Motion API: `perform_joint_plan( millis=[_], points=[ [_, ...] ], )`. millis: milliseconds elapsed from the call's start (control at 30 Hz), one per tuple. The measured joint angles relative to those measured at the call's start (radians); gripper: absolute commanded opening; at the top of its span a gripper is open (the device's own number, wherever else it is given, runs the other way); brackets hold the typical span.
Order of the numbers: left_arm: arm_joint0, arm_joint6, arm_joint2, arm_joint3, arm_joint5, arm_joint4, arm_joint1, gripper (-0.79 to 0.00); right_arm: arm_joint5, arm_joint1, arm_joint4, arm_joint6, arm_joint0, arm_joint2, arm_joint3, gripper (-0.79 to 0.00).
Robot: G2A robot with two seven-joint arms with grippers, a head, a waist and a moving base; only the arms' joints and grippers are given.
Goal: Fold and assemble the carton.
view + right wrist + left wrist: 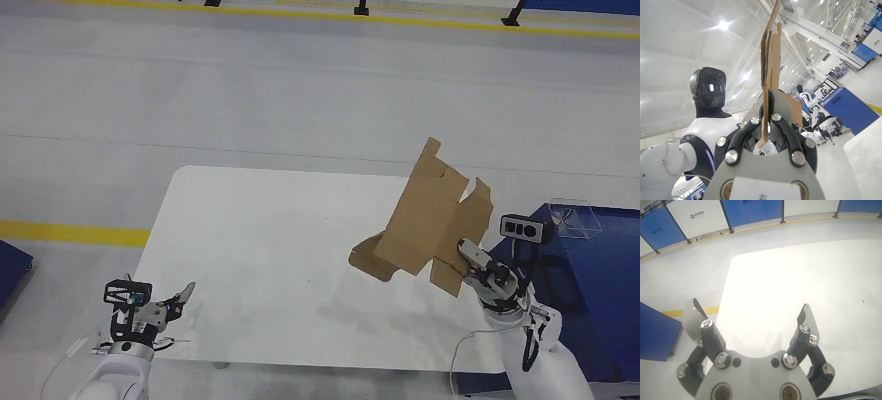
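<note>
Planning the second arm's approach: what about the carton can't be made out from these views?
Top view: the carton hides its own underside and the table beneath; whether its low corner touches the table is unclear.
Right wrist view: the carton is edge-on, so flap layout and creases are unreadable; the right end effector covers the gripped strip.

Glossy black head (708,89) centre left, white shoulder (664,161) crossed by thin cable (673,137), right gripper plated grey, black links (713,336) fastened by silver screws (721,360).
</note>
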Motion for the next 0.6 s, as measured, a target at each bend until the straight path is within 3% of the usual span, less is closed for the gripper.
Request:
perform_joint_plan(
  millis=[167,300,433,600],
  points=[
    [0.0,0.0,0.0,0.0,0.0,0.0,0.0,0.0,-0.014,0.002,-0.024,-0.014,0.004,0.014,-0.01,-0.785],
    [-0.014,-0.066,-0.003,-0.021,-0.045,-0.087,-0.002,0.0,-0.001,0.002,-0.225,-0.067,0.006,0.003,-0.024,-0.785],
    [-0.023,-0.302,-0.036,-0.115,-0.116,-0.446,-0.007,0.0,0.003,-0.002,-0.37,-0.08,0.018,-0.048,0.012,-0.785],
    [-0.056,-0.651,-0.084,-0.18,-0.052,-0.992,-0.008,0.0,-0.003,-0.014,-0.515,-0.123,0.038,-0.153,0.074,-0.785]
  ],
)
